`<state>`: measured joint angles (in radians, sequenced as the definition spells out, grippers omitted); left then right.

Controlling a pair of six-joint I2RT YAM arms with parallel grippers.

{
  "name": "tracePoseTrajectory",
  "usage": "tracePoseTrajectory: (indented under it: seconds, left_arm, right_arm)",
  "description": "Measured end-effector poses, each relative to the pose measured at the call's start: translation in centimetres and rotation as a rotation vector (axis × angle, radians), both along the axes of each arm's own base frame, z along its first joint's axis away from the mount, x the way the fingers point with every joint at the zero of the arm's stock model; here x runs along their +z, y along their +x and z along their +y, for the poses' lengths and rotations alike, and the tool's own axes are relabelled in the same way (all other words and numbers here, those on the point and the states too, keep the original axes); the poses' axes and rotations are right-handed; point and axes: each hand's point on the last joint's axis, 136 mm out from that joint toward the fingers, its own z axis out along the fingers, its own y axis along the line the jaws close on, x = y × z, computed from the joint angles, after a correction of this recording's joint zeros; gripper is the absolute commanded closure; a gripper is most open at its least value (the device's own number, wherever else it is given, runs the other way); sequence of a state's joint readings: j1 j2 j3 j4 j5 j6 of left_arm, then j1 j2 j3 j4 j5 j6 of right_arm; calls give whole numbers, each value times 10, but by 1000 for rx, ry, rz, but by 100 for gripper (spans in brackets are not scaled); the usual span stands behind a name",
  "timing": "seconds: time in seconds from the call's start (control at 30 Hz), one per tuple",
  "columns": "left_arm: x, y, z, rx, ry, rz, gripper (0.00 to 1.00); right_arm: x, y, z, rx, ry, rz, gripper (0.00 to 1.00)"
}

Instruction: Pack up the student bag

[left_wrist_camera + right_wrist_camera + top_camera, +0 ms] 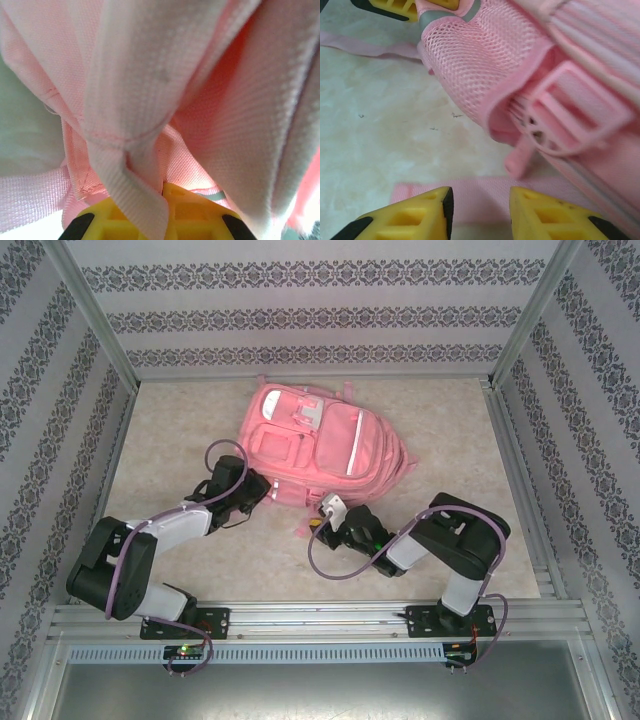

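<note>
**Operator:** Where is the student bag (320, 440)?

**Technician:** Flat on the counter (380, 125), far centre.

**Operator:** Gripper status?

**Technician:** The left gripper (265, 490) is clamped on the bag's near-corner fabric, probably to anchor it. The right gripper (480, 197) is parted and empty, straddling a loose strap (420, 192).

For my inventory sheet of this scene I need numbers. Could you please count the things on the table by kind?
Student bag: 1
Robot arms: 2 (left arm, right arm)
Total: 3
</note>
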<state>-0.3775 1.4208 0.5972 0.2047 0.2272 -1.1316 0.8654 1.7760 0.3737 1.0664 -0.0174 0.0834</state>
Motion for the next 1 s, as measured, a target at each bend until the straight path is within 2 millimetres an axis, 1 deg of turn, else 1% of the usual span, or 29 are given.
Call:
tracePoseTrajectory:
  seconds: [0.1, 0.27, 0.37, 0.53, 0.73, 0.83, 1.0]
  left_arm:
    - [3, -3, -10, -21, -20, -4, 100]
    - [2, -4, -11, -16, -28, 2, 100]
    - [2, -4, -11, -15, -29, 1, 100]
    - [2, -4, -11, -15, -32, -5, 100]
    - [3, -4, -11, -10, -40, -7, 100]
    - [3, -3, -11, -6, -46, -7, 100]
    - [3, -3, -11, 0, -52, -7, 100]
  right_arm:
    - [-2, 5, -3, -28, 14, 7, 62]
    - [-14, 20, -19, -131, 4, 31, 62]
    - [-22, 24, -25, -170, -10, 44, 61]
    - [-21, 31, -22, -183, -1, 37, 61]
    - [-20, 33, -20, -181, 0, 30, 60]
    - [-18, 38, -19, -197, -2, 19, 60]
    - [-21, 48, -20, -238, -3, 2, 65]
